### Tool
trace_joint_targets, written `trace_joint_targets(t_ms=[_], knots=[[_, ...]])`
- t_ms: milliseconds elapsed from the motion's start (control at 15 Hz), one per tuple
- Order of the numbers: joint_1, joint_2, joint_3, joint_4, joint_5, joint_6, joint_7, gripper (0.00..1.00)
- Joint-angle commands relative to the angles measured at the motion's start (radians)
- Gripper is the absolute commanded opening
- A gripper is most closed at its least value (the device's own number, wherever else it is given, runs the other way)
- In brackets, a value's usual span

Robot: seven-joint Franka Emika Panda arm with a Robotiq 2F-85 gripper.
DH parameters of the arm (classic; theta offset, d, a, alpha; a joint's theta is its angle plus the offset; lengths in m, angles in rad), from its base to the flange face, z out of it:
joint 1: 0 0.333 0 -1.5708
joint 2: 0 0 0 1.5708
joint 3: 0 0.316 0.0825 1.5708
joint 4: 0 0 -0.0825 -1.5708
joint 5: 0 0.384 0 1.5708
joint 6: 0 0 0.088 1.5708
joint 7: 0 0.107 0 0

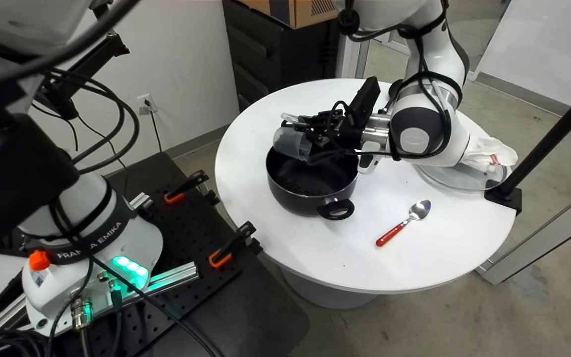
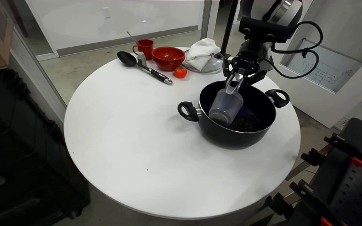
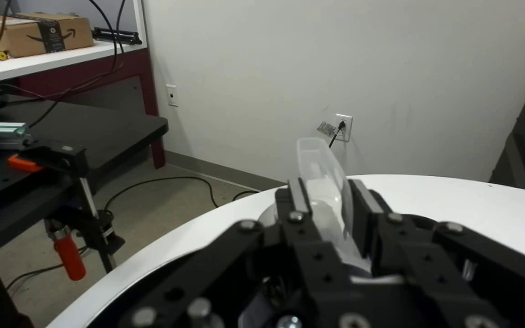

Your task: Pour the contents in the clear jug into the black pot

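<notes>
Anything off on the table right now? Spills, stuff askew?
The clear jug is tilted over the black pot, but that fits pouring. One oddity: tiny dark specks on the white tabletop, odd because they sit outside the pot. Too small to tell whether spill or surface marks.

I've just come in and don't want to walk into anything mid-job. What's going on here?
A robot arm is handling the clear jug: its gripper is closed on the jug's handle, holding it tilted over the black pot. Small dark bits lie in the pot, so some pouring has probably happened. Whether any are left in the jug, I can't tell. The pot stands on the white table.
</notes>
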Motion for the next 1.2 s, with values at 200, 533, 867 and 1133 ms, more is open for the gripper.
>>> trace_joint_targets(t_ms=[200, 533, 867, 1133], knots=[[0.021, -0.063, -0.033, -0.061, -0.015, -0.098, -0.067, 0.06], [-0.003, -0.066, -0.043, -0.025, 0.029, -0.175, -0.052, 0.06], [-0.025, -0.028, -0.067, 0.001, 0.116, -0.242, -0.018, 0.06], [-0.038, 0.023, -0.083, 0.013, 0.177, -0.245, 0.038, 0.06]])
